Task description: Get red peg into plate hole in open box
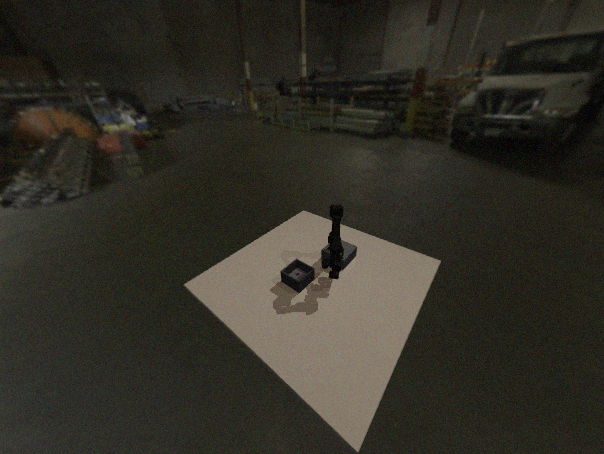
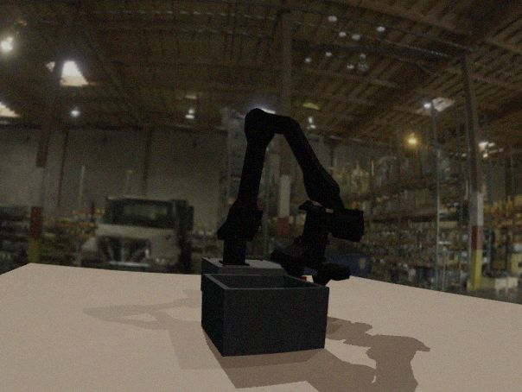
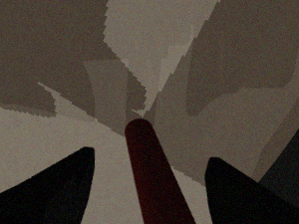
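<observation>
The red peg (image 2: pixel 304 278) (image 3: pixel 156 173) stands between the two fingers of my gripper (image 3: pixel 151 162) (image 2: pixel 310 278), which is open, about halfway. In the wrist view a gap shows on each side of the peg; its lower right part runs out of the picture. In the exterior view only a small bit of red shows behind the box rim. The dark open box (image 1: pixel 306 282) (image 2: pixel 272 321) stands apart from the gripper. Its bottom plate (image 1: pixel 293 274) with a dark hole shows in the top view. The peg cannot be made out there.
The grey base block (image 1: pixel 350 254) (image 2: pixel 259 268) of the arm stands behind the box. Both stand on a pale square surface (image 1: pixel 350 350) (image 2: pixel 108 285). Shadows of the arm fall across it. A dark surface (image 3: pixel 289 180) shows at the wrist view's right edge.
</observation>
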You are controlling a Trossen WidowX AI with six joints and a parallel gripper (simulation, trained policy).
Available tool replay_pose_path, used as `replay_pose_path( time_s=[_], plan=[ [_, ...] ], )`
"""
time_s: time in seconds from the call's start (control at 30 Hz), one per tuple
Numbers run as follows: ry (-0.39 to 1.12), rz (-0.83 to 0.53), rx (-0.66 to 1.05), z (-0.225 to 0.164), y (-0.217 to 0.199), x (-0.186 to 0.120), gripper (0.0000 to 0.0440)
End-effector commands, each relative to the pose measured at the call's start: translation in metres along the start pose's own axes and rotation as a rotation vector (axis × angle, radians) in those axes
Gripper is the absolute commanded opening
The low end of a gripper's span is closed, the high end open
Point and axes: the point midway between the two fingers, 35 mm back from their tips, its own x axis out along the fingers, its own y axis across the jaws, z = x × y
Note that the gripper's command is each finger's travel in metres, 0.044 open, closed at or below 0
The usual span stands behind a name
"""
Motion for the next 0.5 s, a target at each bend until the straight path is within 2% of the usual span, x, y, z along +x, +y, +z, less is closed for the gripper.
replay_pose_path(
  time_s=[0.0, 0.2, 0.47],
  plan=[
    [0.016, -0.002, -0.008, -0.001, 0.000, 0.001, 0.0155],
    [0.049, -0.002, -0.027, 0.000, 0.003, -0.002, 0.0000],
    [-0.039, 0.057, -0.097, 0.014, 0.010, -0.025, 0.0000]
  ],
)
